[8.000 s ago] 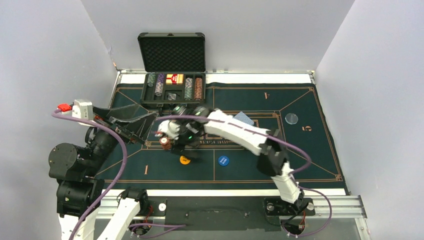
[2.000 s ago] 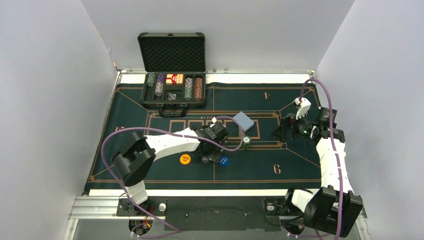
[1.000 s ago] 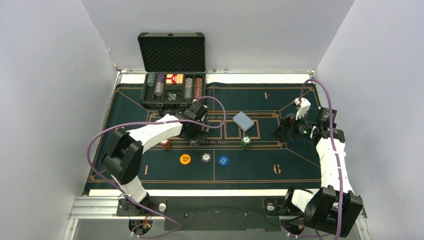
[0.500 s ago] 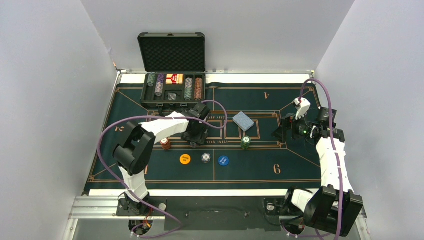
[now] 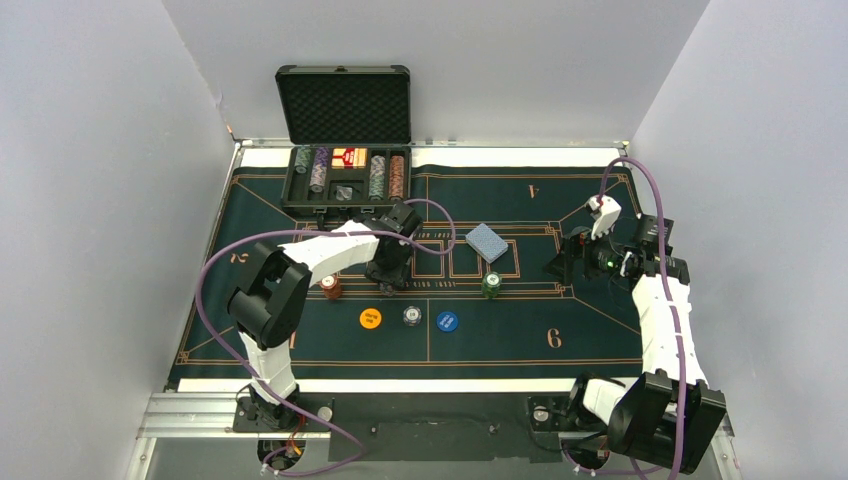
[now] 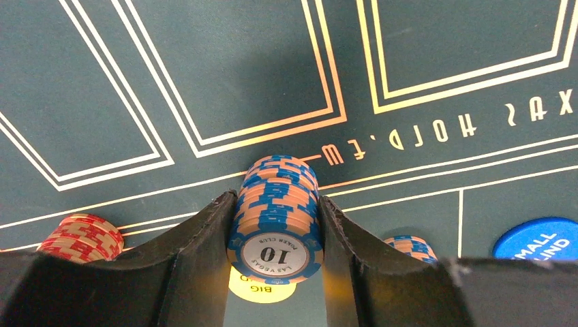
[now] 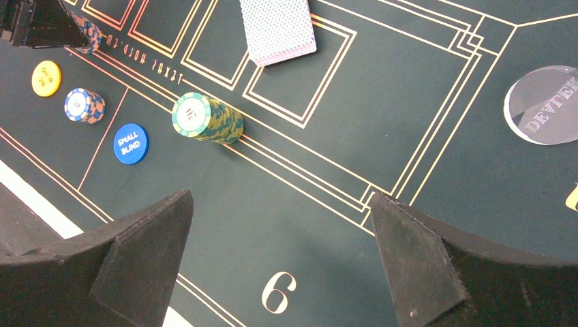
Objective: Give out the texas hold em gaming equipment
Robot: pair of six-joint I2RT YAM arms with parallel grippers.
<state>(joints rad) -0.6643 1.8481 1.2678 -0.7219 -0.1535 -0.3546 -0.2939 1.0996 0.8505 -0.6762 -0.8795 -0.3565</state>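
Blue-and-orange chips form the blue stack (image 6: 276, 218), which stands on the mat (image 5: 500, 345) at the gold "Hold'em" lettering. The left gripper (image 6: 276, 197) has it between its black fingers (image 6: 198, 259), one pressed to each side, so the jaws are closed on it. I cannot tell whether its base has left the felt.

The step in hand looks like the squaring of this stack at its place on the mat. Around it lie the red stack (image 6: 82, 235) to one side, a short stack (image 6: 409, 246) to the other, and the orange disc (image 6: 262, 289) and blue disc (image 6: 542, 238) just nearer the arms. The green stack (image 7: 208, 117) stands apart towards the right, the cards (image 7: 278, 27) lie beyond it, and the clear disc (image 7: 545, 105) sits far right. More chips wait in the case (image 5: 345, 105) at the far edge.

The right gripper (image 7: 279, 201) hangs above the mat by the "6", jaws wide apart and holding nothing.

The next move probably calls for opening the jaws, leaving the stack standing and moving off to the right. The stack is tall and gripped only at its sides, so any tilt could shear chips off; the path should also clear the short stack and both discs. It needs no numbered seat, only a gentle release once its base is flat on the felt.
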